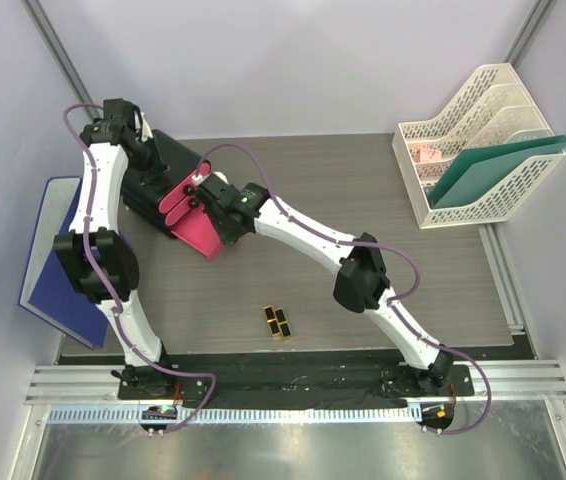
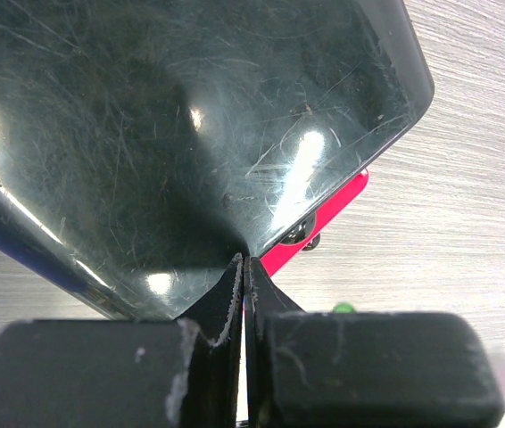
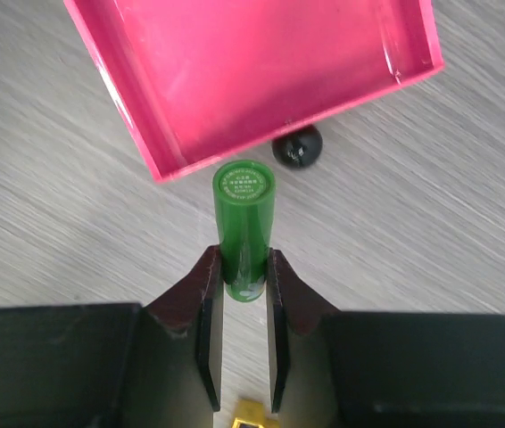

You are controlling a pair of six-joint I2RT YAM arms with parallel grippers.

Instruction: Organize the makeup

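Your right jaws are clamped on the green tube (image 3: pixel 245 227) at centre frame, just below the pink drawer (image 3: pixel 261 71), which half hides a black round thing (image 3: pixel 297 147). Your left jaws are together against the black box (image 2: pixel 172 116).

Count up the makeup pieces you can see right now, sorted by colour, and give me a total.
black-and-gold square lipsticks: 2
green round plastic tube, held in the right gripper: 1
total: 3

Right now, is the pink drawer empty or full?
Empty, where visible: the pink drawer shows only bare floor; the green tube is outside it.
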